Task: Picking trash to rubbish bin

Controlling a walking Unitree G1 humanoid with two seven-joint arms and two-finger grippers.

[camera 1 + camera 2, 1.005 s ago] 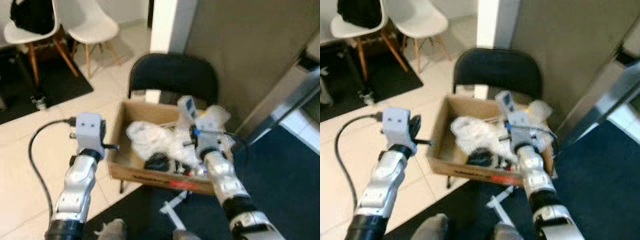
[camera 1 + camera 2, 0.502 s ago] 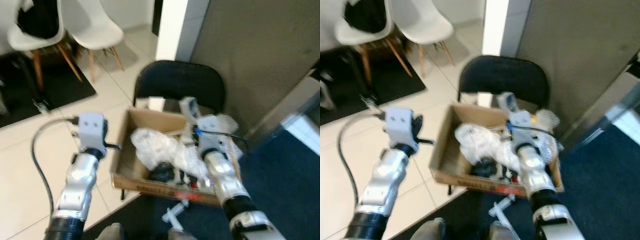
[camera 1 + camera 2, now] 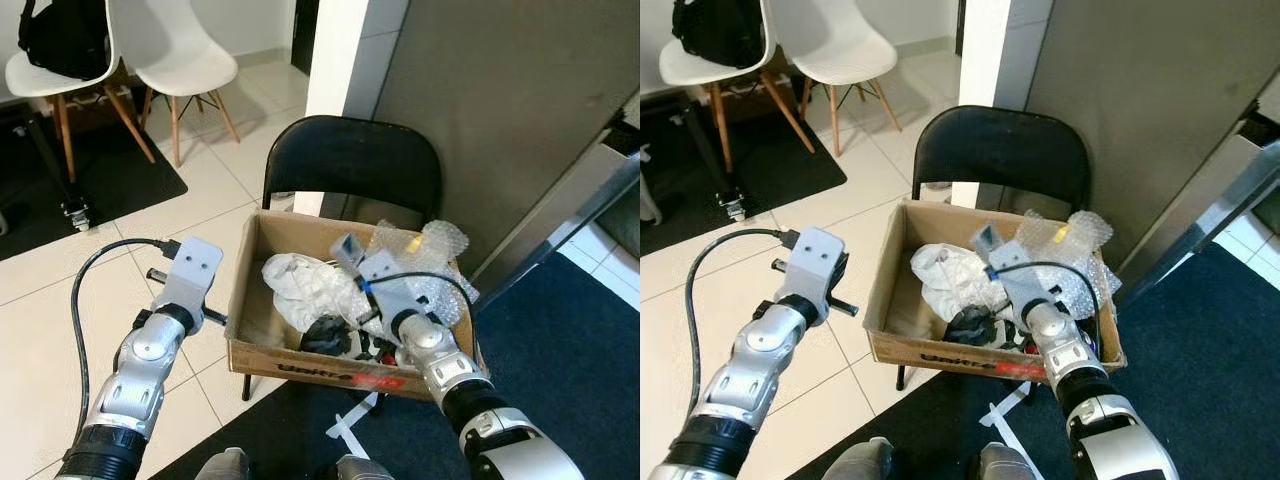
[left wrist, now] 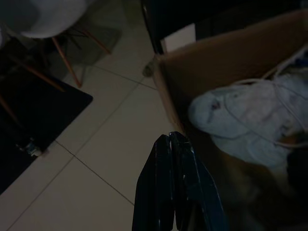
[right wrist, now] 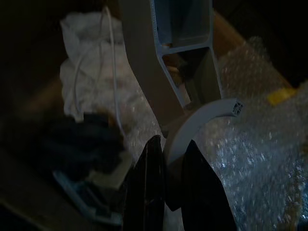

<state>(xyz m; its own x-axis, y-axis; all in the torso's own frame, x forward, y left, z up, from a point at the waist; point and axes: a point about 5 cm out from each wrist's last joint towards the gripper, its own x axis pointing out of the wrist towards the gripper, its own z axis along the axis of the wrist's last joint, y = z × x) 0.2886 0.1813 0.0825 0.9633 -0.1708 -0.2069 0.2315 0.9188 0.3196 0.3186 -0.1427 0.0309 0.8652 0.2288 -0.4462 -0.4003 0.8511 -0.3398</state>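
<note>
Right gripper (image 5: pixel 166 159): hovering over the box (image 3: pixel 250 350), fingers pinching a grey plastic frame piece (image 5: pixel 166 62), a curved strip running off it.
Left gripper (image 4: pixel 173 159): fingers pressed together, holding nothing, hanging over the floor tiles just left of the box.
Box: sitting on a black chair (image 3: pixel 350 160), acting as the bin, holding white wrapping (image 3: pixel 300 285), bubble wrap (image 3: pixel 425 250) and a dark lump (image 3: pixel 322 335).
Progress: judging as late in this carry, piece over the box, not yet let go.
Left to do: releasing the piece; possibly fetching the white scrap (image 3: pixel 350 425) lying on the dark carpet near the box.
</note>
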